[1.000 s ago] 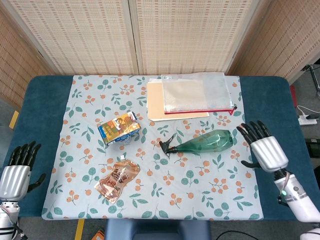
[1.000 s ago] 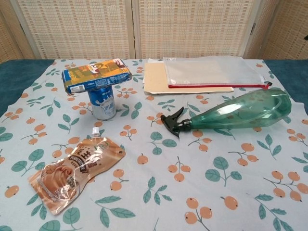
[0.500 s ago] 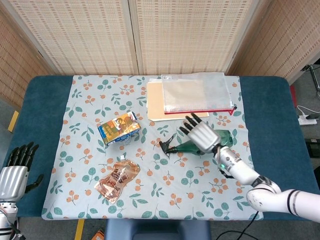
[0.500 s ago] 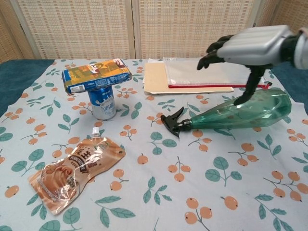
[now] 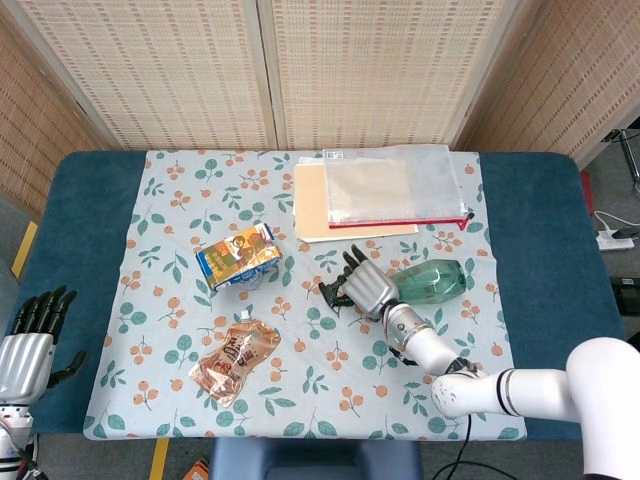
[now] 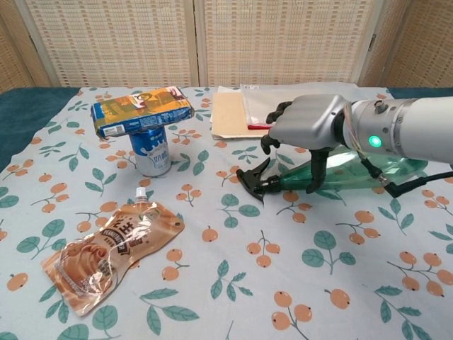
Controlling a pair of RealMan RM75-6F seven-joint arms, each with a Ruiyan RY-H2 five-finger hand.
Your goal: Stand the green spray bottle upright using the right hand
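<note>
We are working at a blue table [image 5: 540,200] draped with a floral cloth [image 5: 170,260], 2 woven screens [image 5: 260,70] standing behind it. The green spray bottle [image 6: 368,166] is lying on its side on the cloth. Our right hand [image 6: 308,124] is arching over its neck, fingers curled down, thumb touching the bottle. Our left hand [image 5: 28,345] is resting open, holding nothing, at the near edge.

Print shows on the brown pouch [image 6: 106,248], the blue can [image 6: 151,150] and the packet [image 6: 141,110] on it, but little is legible
</note>
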